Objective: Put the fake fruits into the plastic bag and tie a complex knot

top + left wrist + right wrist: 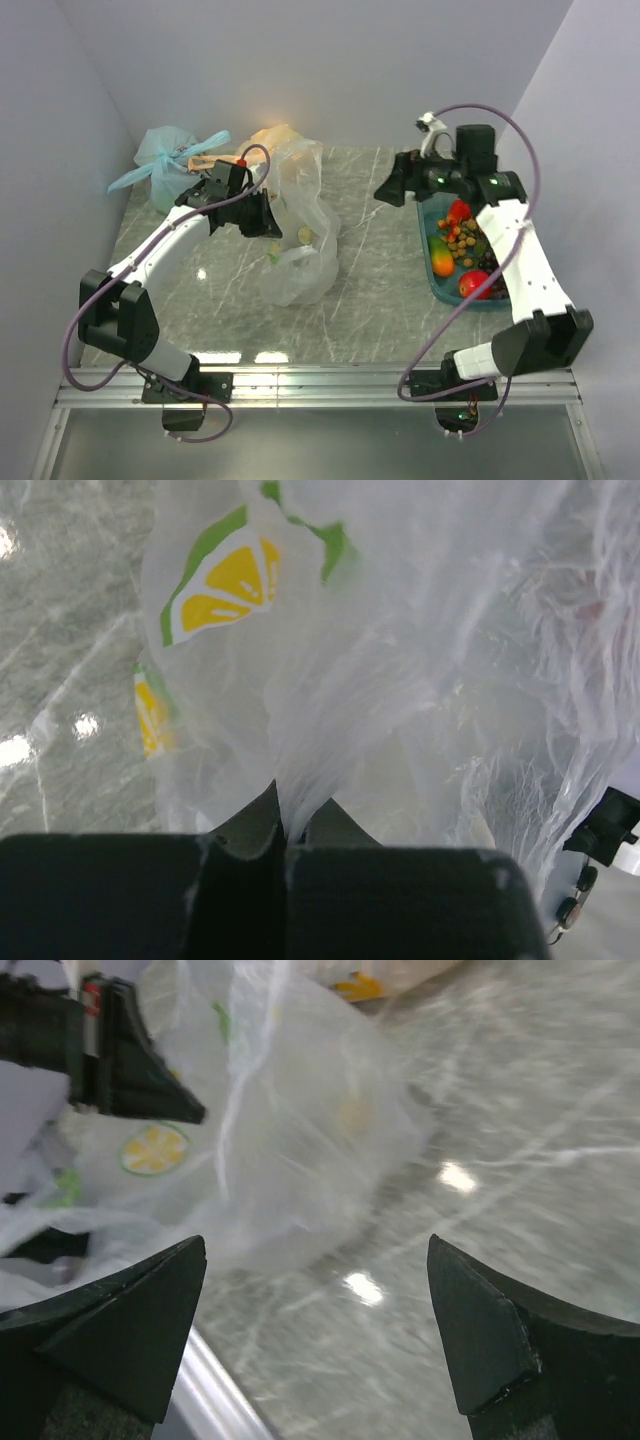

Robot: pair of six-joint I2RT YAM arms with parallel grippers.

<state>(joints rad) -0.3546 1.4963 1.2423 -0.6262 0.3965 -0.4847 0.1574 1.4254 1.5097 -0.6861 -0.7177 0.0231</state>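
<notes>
Far-left corner of the bench (380,290): light blue bag (165,165), knotted, just beside an orange-yellow bag (272,135) along the back edge. Neither one part of the job.

Left gripper (262,215), left of centre: clenched on a gathered pinch of the plastic bag (300,250), film bunched between the jaws in the wrist view (283,845). Bag standing mid-bench, slumped, lemon print on its side. Contents not readable through the crinkle.

Right gripper (392,190), right of centre: released, jaws wide, nothing between them (315,1330), apart from the bag and facing it.

Right edge: teal tray (470,302) with the fake fruits (462,245) in it, red, orange and small dark ones heaped together.

Step in hand, by judgement: loading. Hold the left pinch firm and high so the mouth gapes toward the tray. Take one fruit at a time from the top of the heap, squarely across its widest part; glossy skin likely to slip. Drop low into the mouth, not against the film.

Room: open bench between bag and tray, and along the near edge. Tight at the right wall behind the tray; cable loop overhead there.
</notes>
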